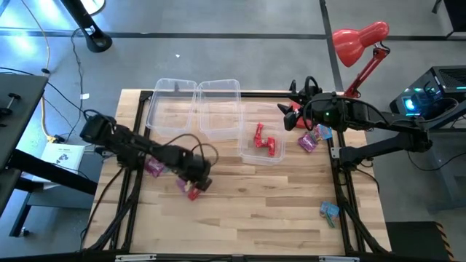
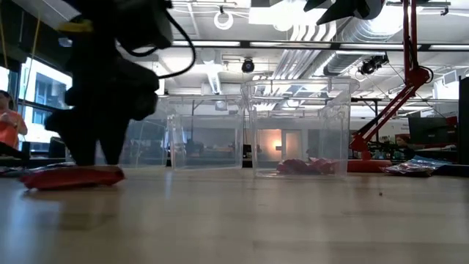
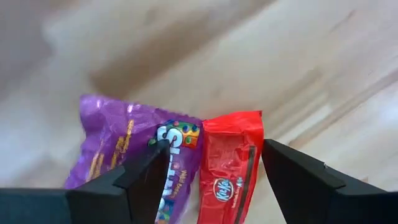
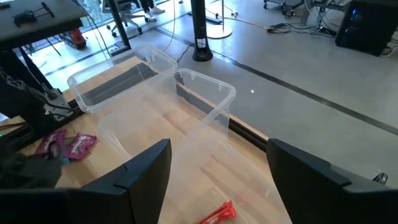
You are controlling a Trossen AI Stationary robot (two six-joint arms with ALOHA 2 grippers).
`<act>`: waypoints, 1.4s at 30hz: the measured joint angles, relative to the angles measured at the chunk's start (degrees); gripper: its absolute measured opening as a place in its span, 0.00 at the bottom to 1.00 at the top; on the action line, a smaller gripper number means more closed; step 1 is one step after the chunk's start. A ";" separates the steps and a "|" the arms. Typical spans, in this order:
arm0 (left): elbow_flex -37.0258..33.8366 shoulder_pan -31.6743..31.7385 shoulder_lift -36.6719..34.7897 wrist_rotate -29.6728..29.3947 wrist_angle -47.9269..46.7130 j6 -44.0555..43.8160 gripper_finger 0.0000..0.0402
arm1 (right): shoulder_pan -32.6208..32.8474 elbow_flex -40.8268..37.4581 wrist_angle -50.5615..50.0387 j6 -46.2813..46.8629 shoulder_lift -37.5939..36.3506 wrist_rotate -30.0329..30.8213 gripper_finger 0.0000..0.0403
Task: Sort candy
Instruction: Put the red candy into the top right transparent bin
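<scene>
Right under my left pincer (image 3: 214, 171), a red candy (image 3: 229, 168) is lying flat on the surface (image 1: 262, 204), its edge touching a purple candy (image 3: 121, 152). My fingers (image 3: 305, 183) are standing spread to either side of the red one, released and gripping nothing. From overhead, this pincer is hovering low at the surface's near left part, with another purple candy (image 1: 155, 168) lying just beside the arm.

Farther off, three clear bins are standing in a row along the far edge: a left bin (image 1: 172, 102), a middle bin (image 1: 218, 105) and a right bin (image 1: 263, 145). Red candies (image 1: 263, 140) are already lying in the right bin; the other two look bare. My right pincer (image 4: 217, 180) is hanging above the right bin, open and holding nothing. Purple and blue candies (image 1: 314, 137) are lying under that arm near the right edge, and one blue candy (image 1: 329, 210) is sitting alone near the front right corner.

I am judging that I am at the picking step for the red candy. Next I should be lowering and closing on it alone, keeping the purple neighbour out of the grip, then carrying it to the right bin.
</scene>
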 joint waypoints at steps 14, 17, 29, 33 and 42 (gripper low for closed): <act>9.93 -6.65 0.37 -5.49 -10.33 19.63 0.62 | 0.01 0.00 -0.88 0.00 0.00 1.20 0.64; 9.91 -7.25 1.36 -8.00 -11.10 19.03 0.62 | 0.00 0.00 -0.88 0.36 0.00 1.45 0.64; 9.97 -6.58 8.65 -2.66 -6.70 15.70 0.62 | 0.00 0.00 -1.23 0.63 0.00 1.75 0.64; 9.97 -6.25 8.66 -5.05 -6.20 15.59 0.62 | 0.00 0.00 -1.23 0.63 0.00 1.75 0.64; 9.89 -6.19 9.14 -12.70 -6.51 17.76 0.56 | 0.00 0.00 -2.33 0.50 0.00 1.75 0.64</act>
